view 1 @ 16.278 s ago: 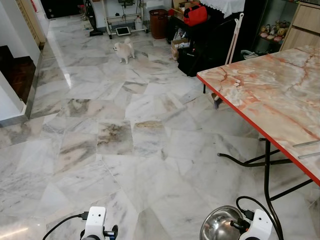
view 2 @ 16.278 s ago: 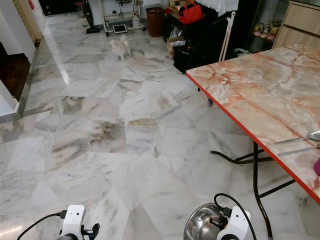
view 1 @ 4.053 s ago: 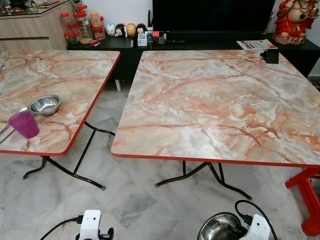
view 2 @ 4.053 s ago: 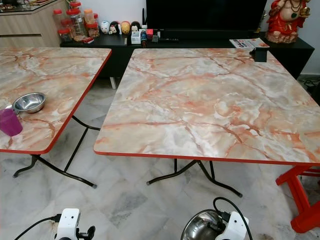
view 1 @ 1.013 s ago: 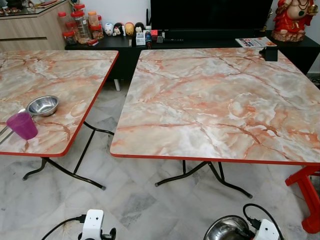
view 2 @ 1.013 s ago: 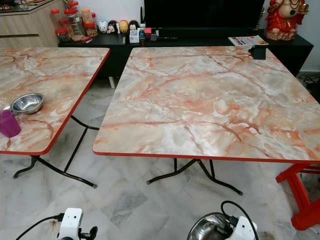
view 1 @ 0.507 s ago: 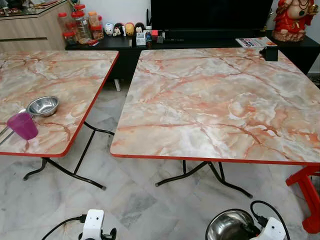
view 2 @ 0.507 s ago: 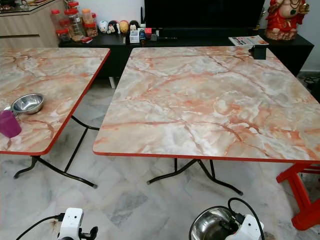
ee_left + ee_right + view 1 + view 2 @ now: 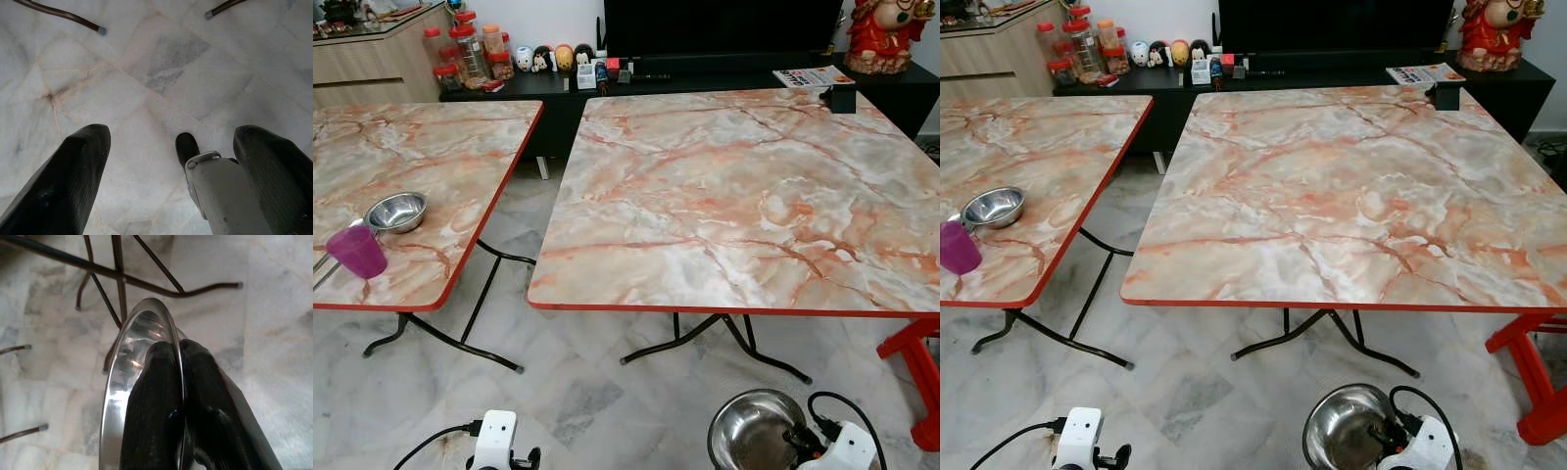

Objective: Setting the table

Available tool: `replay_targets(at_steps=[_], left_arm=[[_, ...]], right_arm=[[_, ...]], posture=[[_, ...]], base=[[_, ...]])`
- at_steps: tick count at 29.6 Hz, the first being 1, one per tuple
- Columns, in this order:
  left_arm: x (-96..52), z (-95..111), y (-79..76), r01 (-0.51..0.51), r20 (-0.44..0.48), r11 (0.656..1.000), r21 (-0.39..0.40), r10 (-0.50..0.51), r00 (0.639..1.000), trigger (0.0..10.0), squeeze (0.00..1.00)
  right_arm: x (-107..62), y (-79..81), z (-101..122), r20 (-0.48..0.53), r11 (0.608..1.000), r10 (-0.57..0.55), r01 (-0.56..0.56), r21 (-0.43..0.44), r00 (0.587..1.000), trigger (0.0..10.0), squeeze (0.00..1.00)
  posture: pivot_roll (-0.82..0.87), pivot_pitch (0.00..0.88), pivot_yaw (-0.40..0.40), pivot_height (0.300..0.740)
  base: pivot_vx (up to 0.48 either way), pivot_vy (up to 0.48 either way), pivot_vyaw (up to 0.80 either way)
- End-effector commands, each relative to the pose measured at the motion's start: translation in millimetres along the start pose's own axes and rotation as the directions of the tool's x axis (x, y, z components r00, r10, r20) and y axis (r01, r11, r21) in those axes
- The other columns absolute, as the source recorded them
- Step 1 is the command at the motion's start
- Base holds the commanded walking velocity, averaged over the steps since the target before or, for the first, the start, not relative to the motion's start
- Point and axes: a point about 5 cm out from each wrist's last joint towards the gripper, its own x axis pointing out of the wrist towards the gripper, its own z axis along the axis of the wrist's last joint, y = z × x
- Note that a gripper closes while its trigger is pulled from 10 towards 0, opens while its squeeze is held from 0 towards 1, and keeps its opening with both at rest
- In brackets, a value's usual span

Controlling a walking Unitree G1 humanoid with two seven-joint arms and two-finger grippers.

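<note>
- Right fingers pressed together on the rim of a steel bowl: one finger inside the wall, one outside. The rim shows edge-on in the right wrist view, so the grip is a thin pinch, nothing more.
- That bowl hangs low at my right side, over the marble floor, below the height of the tabletop.
- Left fingers spread wide and empty, pointing down at the floor. Left arm is idle.
- Straight ahead: a bare marble-pattern tabletop with a red edge. Its near edge lies ahead of and above the bowl in my right fingers.
- Left tabletop already carries a second steel bowl and a purple cup close together near its front corner. Something thin lies at the picture's edge beside the cup; too cropped to name.
- Key relation: the target surface is up and forward from the carried bowl, slightly to its left. Right arm is the one holding it, so no handover needed.
- Judgement: next move is lift and reach forward, clearing the red edge before lowering.
- Risk: a rim pinch can let the bowl swing or tip on the lift.
- Red stool stands at the right, near the table leg; keep clear.
</note>
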Motion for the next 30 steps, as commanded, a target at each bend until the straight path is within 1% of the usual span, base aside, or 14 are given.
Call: replay_targets(at_steps=[1, 4, 10, 12, 13, 15, 17, 19, 22, 24, 25, 27, 29, 30], left_arm=[[-1.4, -3, 5.3, -0.001, -0.020, 1.000, 0.025, 0.001, 1.000, 10.0, 0.00], [-1.4, -3, 5.4, -0.001, -0.020, 1.000, 0.024, 0.002, 1.000, 10.0, 0.00], [-1.7, -3, 5.3, -0.001, -0.021, 1.000, 0.023, 0.001, 1.000, 10.0, 0.00], [-1.8, -4, 5.1, 0.000, -0.021, 1.000, 0.022, 0.000, 1.000, 10.0, 0.00], [-1.8, -4, 5.1, 0.000, -0.021, 1.000, 0.022, 0.000, 1.000, 10.0, 0.00], [-2.0, -4, 5.3, 0.000, -0.022, 1.000, 0.022, 0.000, 1.000, 10.0, 0.00], [-2.0, -4, 5.5, 0.000, -0.022, 1.000, 0.023, 0.001, 1.000, 10.0, 0.00], [-2.0, -4, 5.5, 0.000, -0.022, 1.000, 0.023, 0.001, 1.000, 10.0, 0.00], [-2.2, -4, 6.7, -0.003, -0.021, 1.000, 0.023, 0.003, 1.000, 10.0, 0.00], [-2.2, -4, 7.0, -0.003, -0.020, 1.000, 0.023, 0.004, 1.000, 10.0, 0.00], [-2.4, -4, 7.9, -0.009, -0.018, 1.000, 0.018, 0.009, 1.000, 10.0, 0.00], [-2.5, -4, 8.2, -0.010, -0.018, 1.000, 0.016, 0.011, 1.000, 10.0, 0.00], [-2.6, -4, 8.5, -0.012, -0.018, 1.000, 0.014, 0.012, 1.000, 10.0, 0.00], [-2.7, -4, 8.8, -0.014, -0.018, 1.000, 0.013, 0.014, 1.000, 10.0, 0.00]], right_arm=[[0.8, -1.3, 7, 0.045, 1.000, 0.010, -0.011, 0.013, 0.999, 10.0, 0.00], [2.3, -1.5, 13, 0.068, 0.999, 0.024, -0.025, 0.021, 0.997, 10.0, 0.00], [5.7, 8.6, 18, 0.088, 0.993, 0.109, -0.113, 0.043, 0.990, 10.0, 0.00], [7.5, 16.9, 18, 0.083, 0.982, 0.173, -0.178, 0.054, 0.981, 10.0, 0.00], [7.5, 16.9, 18, 0.083, 0.982, 0.173, -0.178, 0.054, 0.981, 10.0, 0.00], [8.9, 26.3, 18, 0.073, 0.967, 0.247, -0.251, 0.050, 0.966, 10.0, 0.00], [9.3, 30.9, 18, 0.069, 0.956, 0.285, -0.289, 0.051, 0.956, 10.0, 0.00], [9.2, 30.9, 18, 0.069, 0.956, 0.286, -0.289, 0.051, 0.956, 10.0, 0.00], [10.0, 48.2, 22, 0.049, 0.901, 0.431, -0.432, 0.026, 0.901, 10.0, 0.00], [10.0, 49.8, 22, 0.046, 0.895, 0.444, -0.446, 0.025, 0.895, 10.0, 0.00], [9.6, 55.1, 22, 0.028, 0.872, 0.488, -0.488, 0.017, 0.872, 10.0, 0.00], [9.3, 56.4, 22, 0.022, 0.866, 0.500, -0.500, 0.016, 0.866, 10.0, 0.00], [8.6, 64.7, 23, 0.003, 0.829, 0.559, -0.559, 0.012, 0.829, 10.0, 0.00], [7.9, 71.1, 24, -0.010, 0.801, 0.599, -0.599, 0.011, 0.800, 10.0, 0.00]], posture=[[-0.12, 0.000, 0.074, 0.740], [-0.12, 0.000, 0.074, 0.740], [-0.12, 0.000, 0.076, 0.740], [-0.11, 0.000, 0.075, 0.740], [-0.11, 0.000, 0.075, 0.740], [-0.11, 0.000, 0.074, 0.740], [-0.11, 0.000, 0.074, 0.740], [-0.11, 0.000, 0.074, 0.740], [-0.11, 0.000, 0.070, 0.740], [-0.11, 0.000, 0.070, 0.740], [-0.10, 0.000, 0.067, 0.740], [-0.10, 0.000, 0.067, 0.740], [-0.10, 0.000, 0.064, 0.740], [-0.09, 0.000, 0.061, 0.740]], base=[[0.000, 0.000, 0.00], [0.000, 0.000, 0.00], [0.000, 0.000, 0.00], [0.000, 0.000, 0.00], [0.000, 0.000, 0.00], [0.000, 0.000, 0.00], [0.000, 0.000, 0.00], [0.000, 0.000, 0.00], [0.000, 0.000, 0.00], [0.000, 0.000, 0.00], [0.000, 0.000, 0.00], [0.000, 0.000, 0.00], [0.000, 0.000, 0.00], [0.000, 0.000, 0.00]])
